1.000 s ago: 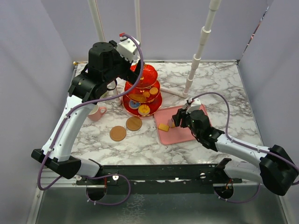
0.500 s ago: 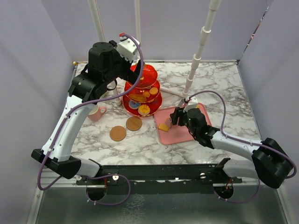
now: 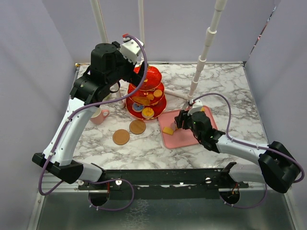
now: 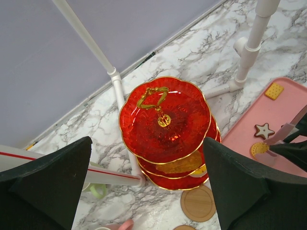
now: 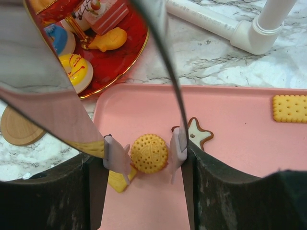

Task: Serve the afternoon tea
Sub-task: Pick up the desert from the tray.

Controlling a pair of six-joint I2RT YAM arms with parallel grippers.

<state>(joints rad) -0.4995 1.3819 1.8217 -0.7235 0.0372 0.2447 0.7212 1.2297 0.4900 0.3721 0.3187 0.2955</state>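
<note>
On the pink tray (image 5: 230,143), low in the right wrist view, the right end effector (image 5: 146,153) has its fingers apart around a round cookie (image 5: 149,153). The left end effector (image 4: 146,165) hangs wide apart over the red stand (image 4: 165,120). Some treats (image 5: 72,72) are served; the coasters (image 3: 121,137) are bare.

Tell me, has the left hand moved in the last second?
No. The left hand stays over the red stand's top tier, as before.

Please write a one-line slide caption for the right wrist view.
Right fingers straddle a round cookie on the pink tray, beside a star cookie.
</note>
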